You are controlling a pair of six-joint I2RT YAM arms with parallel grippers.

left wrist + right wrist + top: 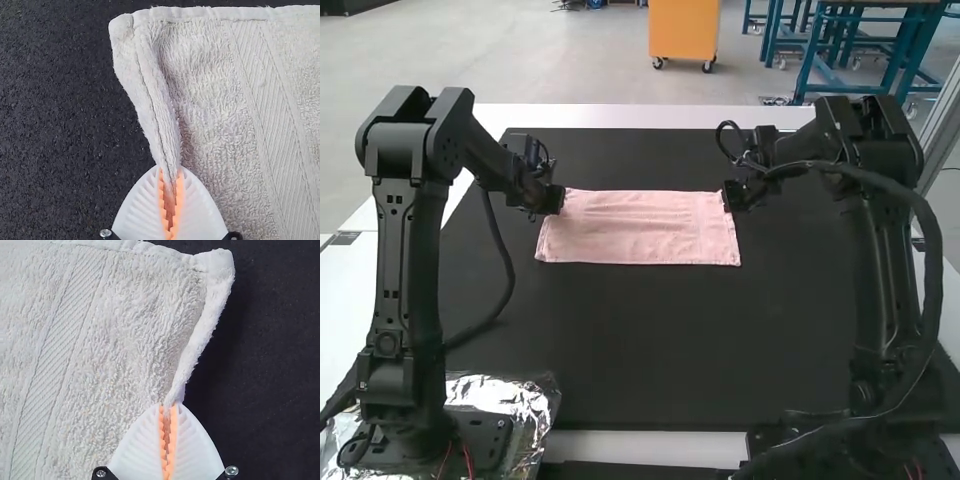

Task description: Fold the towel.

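Jaws, both pairs: clamped shut on opposite side edges of towel [640, 232], to be moved evenly, slack avoided.

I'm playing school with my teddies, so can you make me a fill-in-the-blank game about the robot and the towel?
1. The towel lies on a mat whose colour is ____.
2. The left gripper pinches one side of the towel, and the ____ gripper pinches the opposite side.
3. The left gripper's pads are coloured ____.
4. Shiny foil lies by the base of the ____ arm.

Missing words: black; right; orange; left.
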